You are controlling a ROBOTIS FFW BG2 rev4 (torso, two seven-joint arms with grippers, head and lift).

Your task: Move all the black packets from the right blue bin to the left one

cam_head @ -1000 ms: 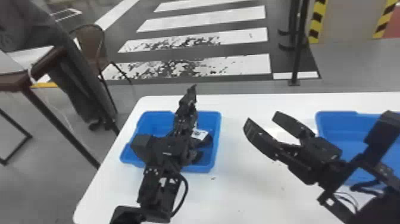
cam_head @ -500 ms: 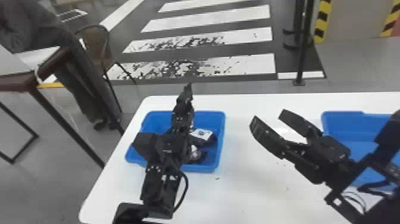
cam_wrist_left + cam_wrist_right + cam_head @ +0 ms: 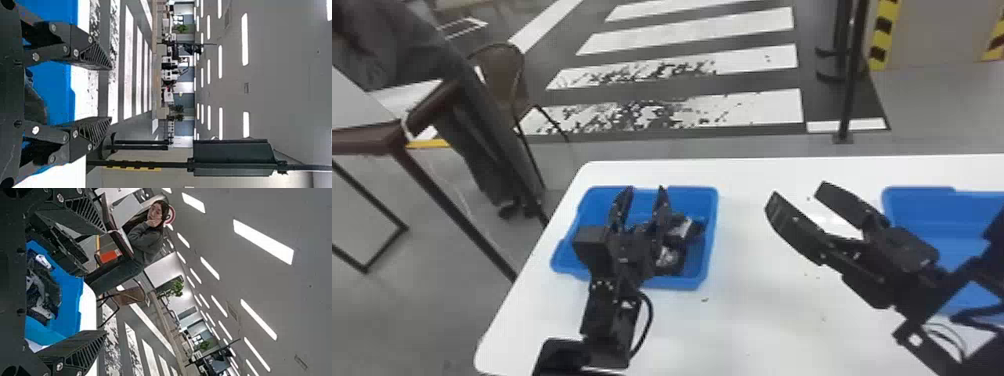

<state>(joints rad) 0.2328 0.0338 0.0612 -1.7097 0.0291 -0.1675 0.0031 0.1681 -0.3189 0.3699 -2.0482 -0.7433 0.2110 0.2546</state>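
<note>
The left gripper [image 3: 646, 200], its fingers spread, is posed over the left bin [image 3: 701, 205]. The right gripper [image 3: 798, 196], likewise parted, occupies the gap before the right bin [image 3: 922, 207], probably to leave room. Black packets [image 3: 677, 237] lie in the left bin, just right of the left gripper's fingers, apparently unpinched.

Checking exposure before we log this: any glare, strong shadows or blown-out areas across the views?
Head view: bright glare on the white tabletop between the right pincer's fingers, only faint, soft shading elsewhere on it. Left wrist view: ceiling lights burnt to plain white. Right wrist view: same burnt-out light strips, black pincer parts very dark at the left edge.
</note>
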